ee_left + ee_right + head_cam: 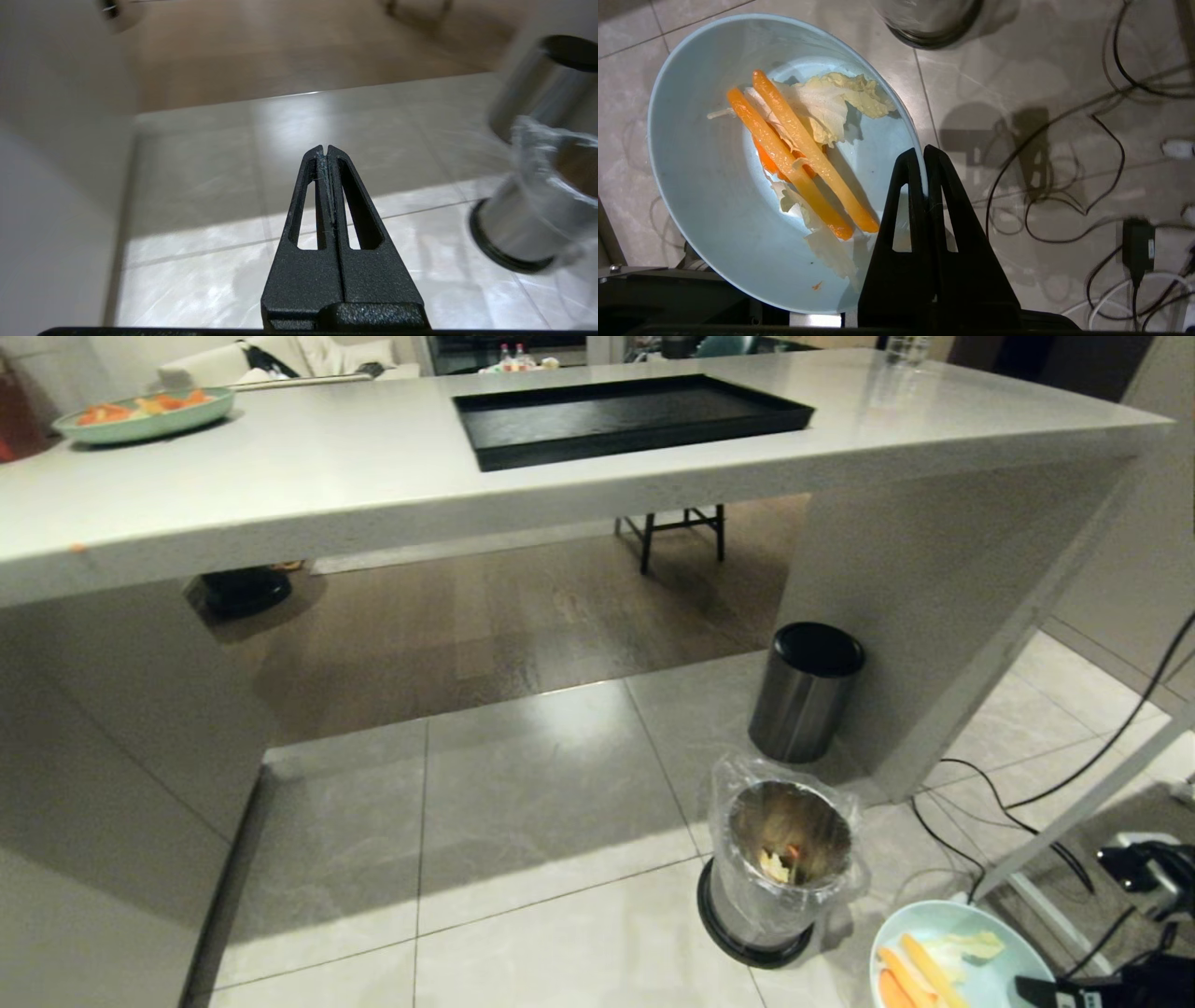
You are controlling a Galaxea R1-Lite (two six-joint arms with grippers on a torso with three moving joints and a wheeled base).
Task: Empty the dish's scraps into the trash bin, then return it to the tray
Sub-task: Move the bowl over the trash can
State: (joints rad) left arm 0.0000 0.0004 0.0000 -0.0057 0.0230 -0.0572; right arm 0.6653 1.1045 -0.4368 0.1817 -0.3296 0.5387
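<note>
Head view: the bowl (962,957) is held just beside the bin (784,859). Left wrist view: the left hand (326,149) is pressed together, empty. Right wrist view: the right hand (923,156) is clamped on the rim; the scraps (803,149) appear light, the bowl stiff and likely slippery.

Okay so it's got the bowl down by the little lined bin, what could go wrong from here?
1. The right gripper pinches only the rim of the dish; when it tilts, the bowl could slip or swing.
2. The dish sits beside the trash bin, not over its narrow mouth, so the long scraps could land on the floor tiles.
3. The loose bag liner stands above the bin's rim and might catch the bowl's edge.
</note>
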